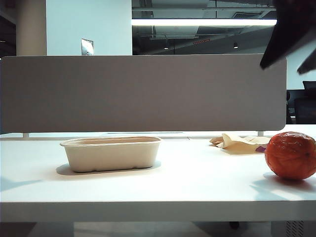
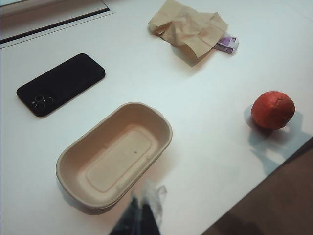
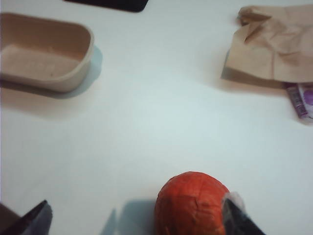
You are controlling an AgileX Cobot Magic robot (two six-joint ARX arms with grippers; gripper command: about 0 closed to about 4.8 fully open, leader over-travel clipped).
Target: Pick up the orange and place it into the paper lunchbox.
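Observation:
The orange (image 1: 291, 155), reddish and wrinkled, rests on the white table at the right, near the front edge. In the right wrist view the orange (image 3: 190, 203) lies between the wide-apart fingers of my right gripper (image 3: 138, 223), close against one fingertip (image 3: 239, 220); the gripper is open and holds nothing. The right arm (image 1: 291, 24) hangs dark above the orange. The beige paper lunchbox (image 1: 111, 154) stands empty at centre left. My left gripper (image 2: 143, 203) hovers beside the lunchbox (image 2: 161, 125), fingers together, empty.
A crumpled tan paper wrapper (image 1: 239, 143) with a purple piece (image 3: 303, 98) lies behind the orange. A black phone (image 2: 61, 83) lies flat beyond the lunchbox. A grey partition (image 1: 143, 94) closes the table's far side.

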